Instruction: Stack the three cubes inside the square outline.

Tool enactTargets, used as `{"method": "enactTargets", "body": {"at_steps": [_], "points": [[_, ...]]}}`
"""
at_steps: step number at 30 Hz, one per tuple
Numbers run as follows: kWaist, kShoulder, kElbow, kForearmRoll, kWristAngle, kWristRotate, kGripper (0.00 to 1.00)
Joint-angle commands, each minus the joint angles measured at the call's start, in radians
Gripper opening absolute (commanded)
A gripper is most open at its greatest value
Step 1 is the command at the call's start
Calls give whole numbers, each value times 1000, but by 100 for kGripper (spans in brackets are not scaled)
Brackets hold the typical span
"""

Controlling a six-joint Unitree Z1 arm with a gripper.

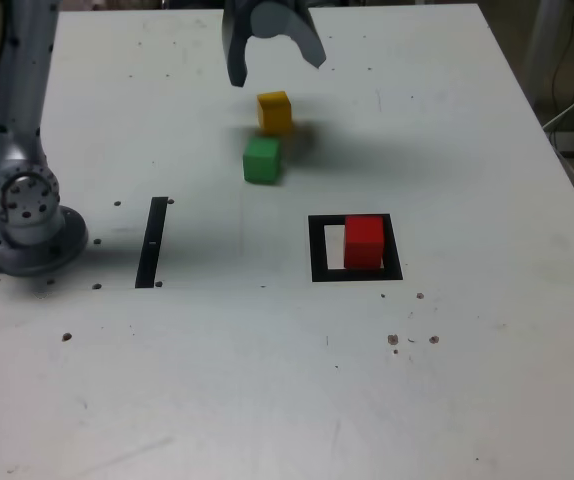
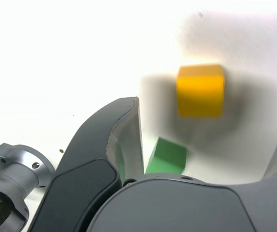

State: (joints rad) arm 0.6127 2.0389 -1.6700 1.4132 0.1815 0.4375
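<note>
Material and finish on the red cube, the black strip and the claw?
Red cube: painted wood or plastic, can't tell which; solid, even colour, crisp edges.
Black strip: looks like matte tape; flat on the table, no visible thickness.
Claw: dark grey outer shells, probably satin plastic or coated metal, given the smooth curves and soft sheen.

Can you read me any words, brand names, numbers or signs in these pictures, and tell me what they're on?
There are none that I can read: the red cube, yellow cube, green cube and gripper show no lettering.
</note>
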Motion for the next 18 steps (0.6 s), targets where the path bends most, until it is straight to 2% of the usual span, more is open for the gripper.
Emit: {"method": "enactTargets", "body": {"at_steps": [1,11,18], "points": [[13,32,-19,3,-3,12,99],[54,148,-62,4,-27,43,98],[63,190,-58,0,-42,50,92]]}}
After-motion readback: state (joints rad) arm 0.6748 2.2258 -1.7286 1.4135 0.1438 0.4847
